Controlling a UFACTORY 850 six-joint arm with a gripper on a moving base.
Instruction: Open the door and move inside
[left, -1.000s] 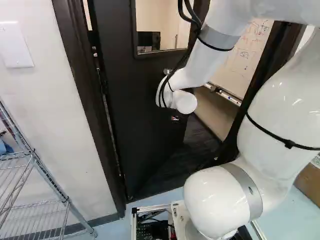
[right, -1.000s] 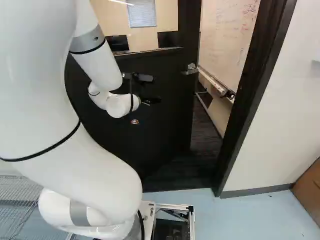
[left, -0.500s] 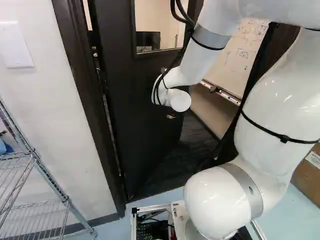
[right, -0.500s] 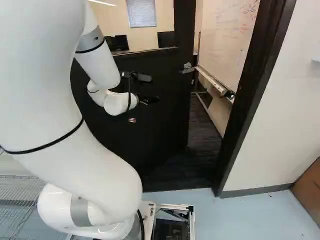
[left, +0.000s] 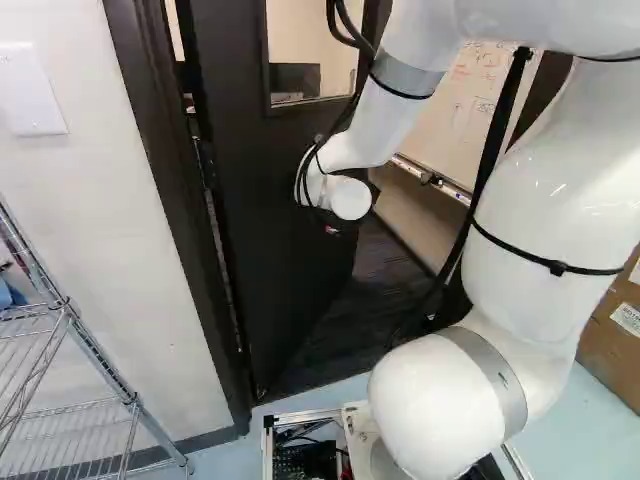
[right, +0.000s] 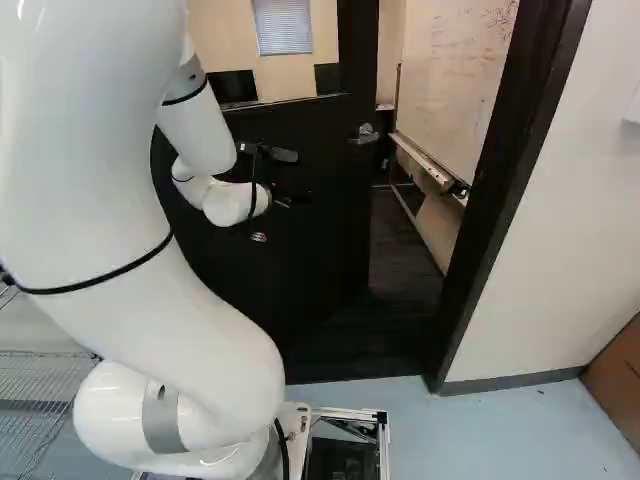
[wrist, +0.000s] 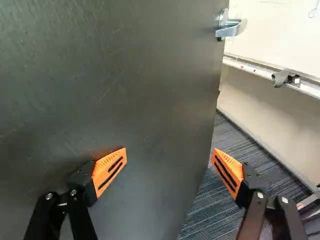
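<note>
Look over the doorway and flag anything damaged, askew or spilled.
Nothing stands out as spilled, askew or badly damaged. The black door stands partly open, and its silver lever handle looks intact. Only faint, light scuffs show on the door's face, likely ordinary wear.

Bright light covers the wall (left: 110, 240), small glare spots mark the arm (left: 545, 215), and the door (wrist: 125, 90) shows dull sheen.

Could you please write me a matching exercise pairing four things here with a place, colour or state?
1. door
2. door handle
3. whiteboard
4. end effector

A. in the room beyond
B. has orange pads, fingers apart
C. swung partly open
D. close to a free vertical edge

Pairs: 1-C, 2-D, 3-A, 4-B.
</note>
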